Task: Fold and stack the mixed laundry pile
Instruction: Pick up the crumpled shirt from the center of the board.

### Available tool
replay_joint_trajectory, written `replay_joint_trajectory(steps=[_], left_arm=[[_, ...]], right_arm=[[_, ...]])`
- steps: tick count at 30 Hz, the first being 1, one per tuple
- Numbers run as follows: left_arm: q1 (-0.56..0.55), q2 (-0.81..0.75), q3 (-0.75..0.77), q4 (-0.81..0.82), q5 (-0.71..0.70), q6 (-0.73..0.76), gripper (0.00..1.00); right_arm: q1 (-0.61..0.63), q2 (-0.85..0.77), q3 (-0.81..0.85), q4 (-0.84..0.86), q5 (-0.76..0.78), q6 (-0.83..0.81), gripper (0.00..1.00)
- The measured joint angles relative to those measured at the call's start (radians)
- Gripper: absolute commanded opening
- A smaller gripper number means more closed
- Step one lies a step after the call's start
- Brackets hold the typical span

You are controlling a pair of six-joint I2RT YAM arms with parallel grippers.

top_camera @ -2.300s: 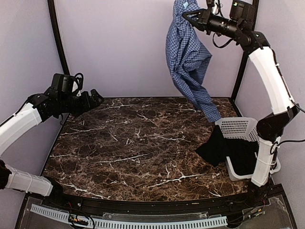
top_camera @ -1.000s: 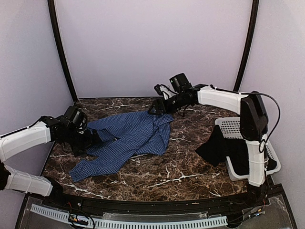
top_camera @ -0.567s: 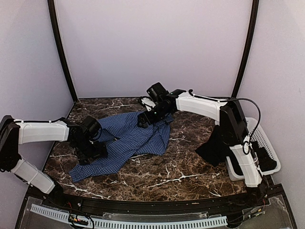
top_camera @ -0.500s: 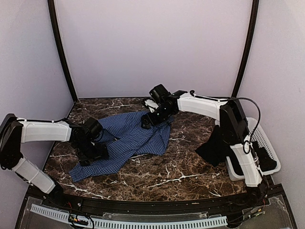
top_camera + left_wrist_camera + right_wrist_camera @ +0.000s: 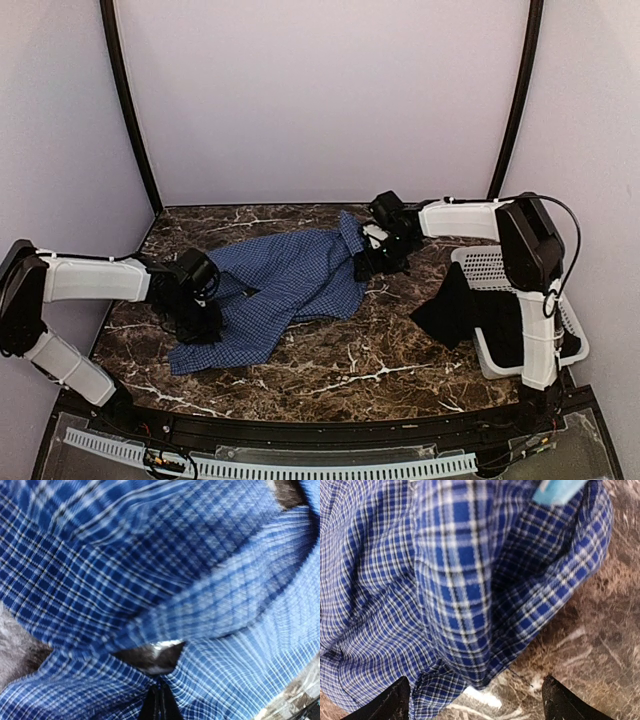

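Observation:
The blue-and-white checked shirt (image 5: 290, 280) lies spread and crumpled on the marble table, left of the middle. My left gripper (image 5: 205, 328) is low over its near-left part. In the left wrist view it (image 5: 160, 700) is shut, with shirt cloth (image 5: 150, 570) pinched and bunching at its tips. My right gripper (image 5: 372, 262) is at the shirt's far-right edge by the collar. In the right wrist view it (image 5: 479, 702) stands wide open, and a folded shirt edge (image 5: 455, 590) hangs just beyond its fingertips (image 5: 397, 700). The black garment (image 5: 455, 305) drapes over the basket's side onto the table.
A white perforated basket (image 5: 500, 268) stands at the right edge beside the right arm's base. Bare marble (image 5: 330, 370) shows in front of the shirt. Walls close in at the back and both sides.
The right gripper carried the shirt down from high up and let it go on the table. The left gripper closed on the shirt. The right gripper and the shirt's collar shifted to the right.

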Motion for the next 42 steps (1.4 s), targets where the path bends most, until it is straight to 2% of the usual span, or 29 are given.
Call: replay_joint_trajectory(steps=[2, 5, 9, 14, 19, 22, 25, 33, 35, 37, 40, 42], left_arm=[[0.0, -0.036, 0.0, -0.003, 0.012, 0.009, 0.0], [0.0, -0.171, 0.016, -0.023, 0.011, 0.03, 0.0], [0.0, -0.314, 0.148, -0.048, 0.002, 0.08, 0.0], [0.0, -0.311, 0.381, -0.063, -0.008, 0.166, 0.0], [0.0, -0.265, 0.525, -0.097, -0.01, 0.249, 0.0], [0.0, -0.25, 0.586, -0.108, 0.0, 0.293, 0.0], [0.0, -0.244, 0.648, -0.116, 0.028, 0.333, 0.0], [0.002, -0.203, 0.816, -0.142, 0.064, 0.418, 0.0], [0.002, -0.196, 0.834, -0.145, 0.068, 0.429, 0.0], [0.003, -0.192, 0.837, -0.147, 0.07, 0.437, 0.0], [0.007, -0.18, 0.837, -0.151, 0.07, 0.441, 0.0], [0.008, -0.177, 0.837, -0.153, 0.065, 0.443, 0.0]], right_arm=[[-0.009, -0.035, -0.062, 0.018, -0.021, 0.012, 0.86], [-0.023, -0.089, -0.135, 0.027, -0.049, 0.029, 0.86], [-0.045, -0.148, -0.179, 0.052, -0.082, 0.044, 0.83], [-0.138, -0.238, -0.235, 0.098, -0.161, 0.079, 0.82], [-0.209, -0.286, -0.239, 0.142, -0.206, 0.084, 0.84], [-0.2, -0.279, -0.173, 0.154, -0.241, 0.074, 0.85], [-0.179, -0.224, -0.012, 0.159, -0.27, 0.048, 0.88], [-0.115, 0.055, 0.398, 0.131, -0.217, -0.063, 0.89], [-0.11, 0.122, 0.442, 0.105, -0.198, -0.081, 0.85], [-0.111, 0.182, 0.468, 0.075, -0.178, -0.094, 0.75], [-0.111, 0.239, 0.47, 0.024, -0.137, -0.1, 0.49], [-0.113, 0.248, 0.455, 0.004, -0.105, -0.095, 0.26]])
